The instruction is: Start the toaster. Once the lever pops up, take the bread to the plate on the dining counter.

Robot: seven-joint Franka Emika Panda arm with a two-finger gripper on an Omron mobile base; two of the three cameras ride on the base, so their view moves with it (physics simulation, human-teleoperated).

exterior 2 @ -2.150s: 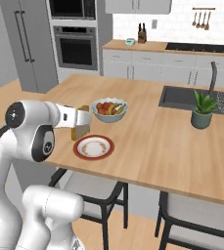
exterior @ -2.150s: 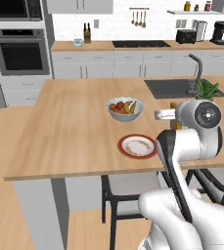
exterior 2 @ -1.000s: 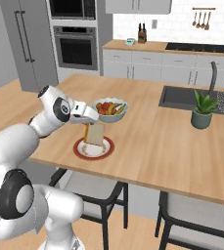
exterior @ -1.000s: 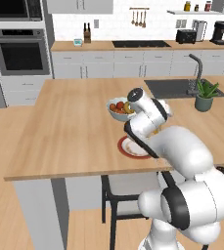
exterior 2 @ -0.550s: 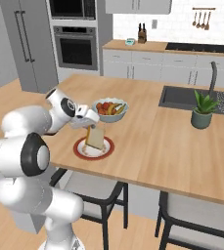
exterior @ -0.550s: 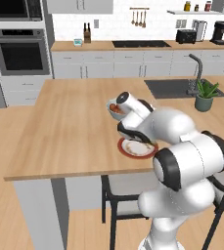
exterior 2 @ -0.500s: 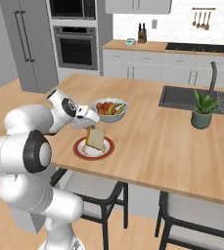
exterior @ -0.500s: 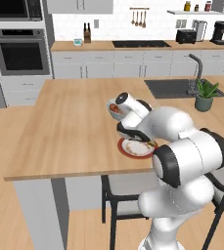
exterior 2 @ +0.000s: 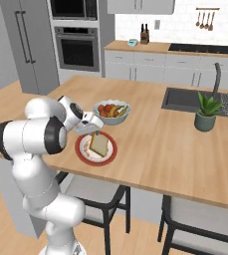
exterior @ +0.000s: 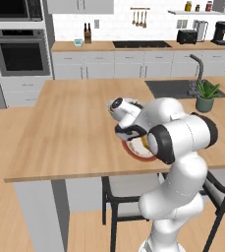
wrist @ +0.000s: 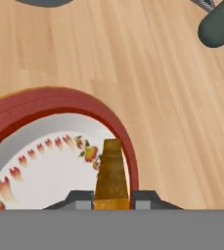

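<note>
Nearly finished: the gripper (exterior 2: 96, 133) clamps the bread (exterior 2: 99, 144) upright over the plate (exterior 2: 83, 153) on the dining counter (exterior 2: 175, 134), release being what remains.

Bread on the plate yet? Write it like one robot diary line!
stage: placing | end effector: shut on bread | bread: upright, over plate | plate: on dining counter beside fruit bowl

Bread (exterior 2: 99, 145) lower, onto plate (exterior 2: 82, 150).
</note>
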